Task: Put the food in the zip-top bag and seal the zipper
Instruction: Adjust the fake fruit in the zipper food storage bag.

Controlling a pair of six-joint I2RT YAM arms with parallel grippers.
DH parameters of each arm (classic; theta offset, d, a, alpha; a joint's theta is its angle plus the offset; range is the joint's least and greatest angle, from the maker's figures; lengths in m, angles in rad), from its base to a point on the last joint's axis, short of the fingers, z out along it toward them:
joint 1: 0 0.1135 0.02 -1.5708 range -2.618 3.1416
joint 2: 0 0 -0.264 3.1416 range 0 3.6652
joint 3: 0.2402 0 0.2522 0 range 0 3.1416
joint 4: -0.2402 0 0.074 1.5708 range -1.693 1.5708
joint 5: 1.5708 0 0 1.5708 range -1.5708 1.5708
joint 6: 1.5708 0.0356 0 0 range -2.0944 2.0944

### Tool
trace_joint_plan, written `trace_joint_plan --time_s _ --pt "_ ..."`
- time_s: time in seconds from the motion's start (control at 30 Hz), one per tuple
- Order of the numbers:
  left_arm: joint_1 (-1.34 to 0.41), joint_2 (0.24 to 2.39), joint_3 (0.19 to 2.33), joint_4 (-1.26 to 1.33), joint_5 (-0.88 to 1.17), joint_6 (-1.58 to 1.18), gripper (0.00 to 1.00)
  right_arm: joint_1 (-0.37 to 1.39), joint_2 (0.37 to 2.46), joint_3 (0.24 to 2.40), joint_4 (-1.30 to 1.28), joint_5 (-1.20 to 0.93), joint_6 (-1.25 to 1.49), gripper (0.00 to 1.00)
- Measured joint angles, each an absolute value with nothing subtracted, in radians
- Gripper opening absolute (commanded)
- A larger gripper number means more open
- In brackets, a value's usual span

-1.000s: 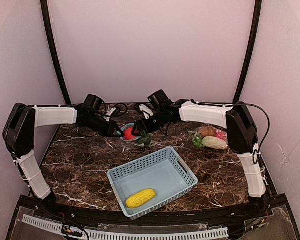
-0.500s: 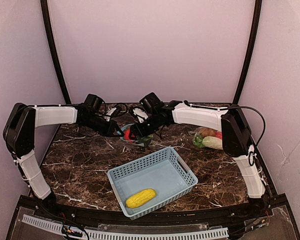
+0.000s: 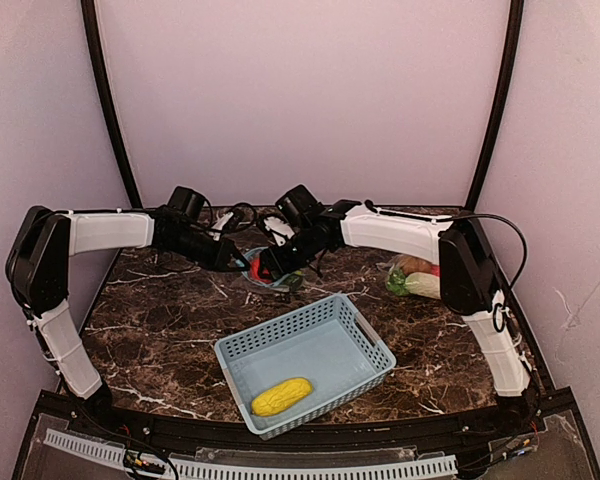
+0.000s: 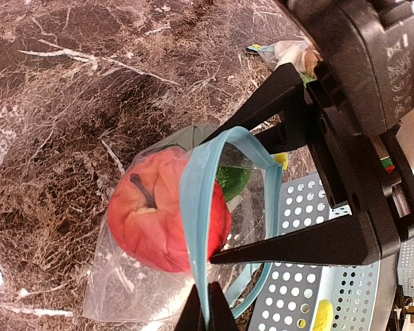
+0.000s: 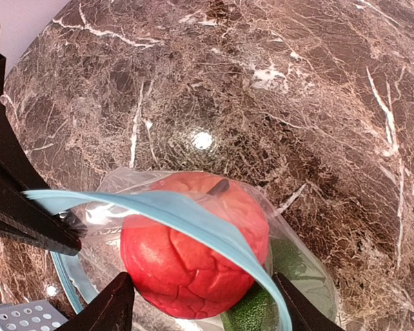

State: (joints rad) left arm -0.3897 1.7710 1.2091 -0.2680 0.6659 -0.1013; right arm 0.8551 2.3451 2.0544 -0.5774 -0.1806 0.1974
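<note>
A: What is the left gripper (image 4: pixel 207 310) doing?

B: Its black tips are pressed together on the bag's (image 4: pixel 117 276) blue zipper strip (image 4: pixel 196 207), a flat band that arches up in a loop from the pinch.

A: And the right gripper (image 5: pixel 201 279)?

B: Its jaws stand apart, one long black finger on each side of the bag mouth. I cannot tell whether either one touches the film.

A: What is inside?

B: A red apple (image 4: pixel 152 214), round, with a creased skin and a dark stem. A dark green fruit (image 5: pixel 252 314) with a pebbled rind is tucked against it. The film is clear, thin and crumpled.

A: Where does the bag sit?

B: On the brown, white-veined marble table (image 3: pixel 160 310), far of centre, just beyond the far left corner of the basket (image 3: pixel 280 335).

A: And the basket?

B: Pale blue plastic with perforated walls. Yellow corn (image 3: pixel 281 396) lies in its near end.

A: Any other food?

B: Far right, well apart from the bag, a brown potato (image 3: pixel 414 263) and a white radish (image 3: pixel 427 286) lie together.
</note>
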Motion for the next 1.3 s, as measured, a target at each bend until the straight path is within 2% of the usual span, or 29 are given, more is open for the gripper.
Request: trace_joint_plan --time_s 0.33,0.57,0.73,0.83,1.0,1.3 --pt "-0.390 1.767 1.207 -0.255 0.673 -0.102 0.01 0.855 2.353 2.076 -0.607 -0.170 0.196 0.65" --pt "-0.382 1.767 1.208 -0.267 0.646 -0.109 0.01 0.856 2.328 2.054 -0.614 -0.160 0.189 0.80" --pt "-0.349 1.767 1.209 -0.287 0.645 -0.118 0.01 0.854 2.222 1.974 -0.648 -0.129 0.192 0.83" --pt "-0.340 1.767 1.210 -0.292 0.647 -0.118 0.01 0.849 2.137 1.911 -0.638 -0.112 0.191 0.79" --pt "-0.340 1.767 1.212 -0.296 0.654 -0.118 0.01 0.843 2.019 1.777 -0.572 -0.097 0.165 0.64" --pt "-0.340 1.767 1.224 -0.313 0.655 -0.118 0.01 0.832 2.001 1.603 -0.481 -0.093 0.109 0.51"
